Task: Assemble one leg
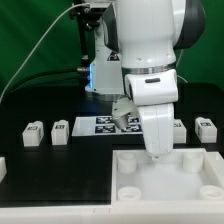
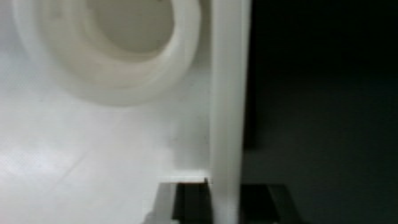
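Note:
Several small white legs with square markers lie on the black table in the exterior view: two at the left (image 1: 33, 132) (image 1: 60, 130) and two at the right (image 1: 207, 127). The large white panel (image 1: 190, 182) with round sockets lies in front. My gripper (image 1: 155, 152) points down onto the panel's back edge. In the wrist view, the gripper (image 2: 224, 192) has a dark finger (image 2: 191, 203) on each side of the panel's upright rim (image 2: 224, 100), shut on it. A round socket (image 2: 125, 40) lies beside the rim. No leg is in the gripper.
The marker board (image 1: 100, 125) lies flat behind the panel, between the legs, partly hidden by the arm. A blue-lit stand (image 1: 100, 75) is at the back. A green curtain closes off the rear.

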You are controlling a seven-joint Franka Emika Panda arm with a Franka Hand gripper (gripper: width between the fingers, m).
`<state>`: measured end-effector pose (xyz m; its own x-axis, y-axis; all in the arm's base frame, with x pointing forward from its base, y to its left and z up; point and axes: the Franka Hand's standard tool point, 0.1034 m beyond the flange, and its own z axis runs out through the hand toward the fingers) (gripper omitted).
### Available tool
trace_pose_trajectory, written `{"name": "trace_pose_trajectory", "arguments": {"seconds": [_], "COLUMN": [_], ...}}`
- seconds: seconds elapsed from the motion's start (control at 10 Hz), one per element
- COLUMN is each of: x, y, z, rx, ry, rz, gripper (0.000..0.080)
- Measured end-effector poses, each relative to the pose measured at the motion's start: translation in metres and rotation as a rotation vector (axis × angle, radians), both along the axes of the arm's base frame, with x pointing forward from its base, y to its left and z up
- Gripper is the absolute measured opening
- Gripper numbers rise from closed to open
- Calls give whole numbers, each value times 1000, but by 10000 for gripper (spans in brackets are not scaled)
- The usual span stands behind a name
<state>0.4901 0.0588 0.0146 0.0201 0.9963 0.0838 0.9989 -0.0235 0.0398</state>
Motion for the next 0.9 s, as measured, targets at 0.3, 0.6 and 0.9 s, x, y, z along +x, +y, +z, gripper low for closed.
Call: {"name": "trace_pose_trajectory", "arguments": {"seconds": [0.3,0.6,0.9], "x": [0,0,0], "y": [-1,-1,-2], "z": [0,-1,-1], "rx": [0,0,0], "ry": [0,0,1], "rz": [-2,-3,-4], "gripper": [225,500,643]}}
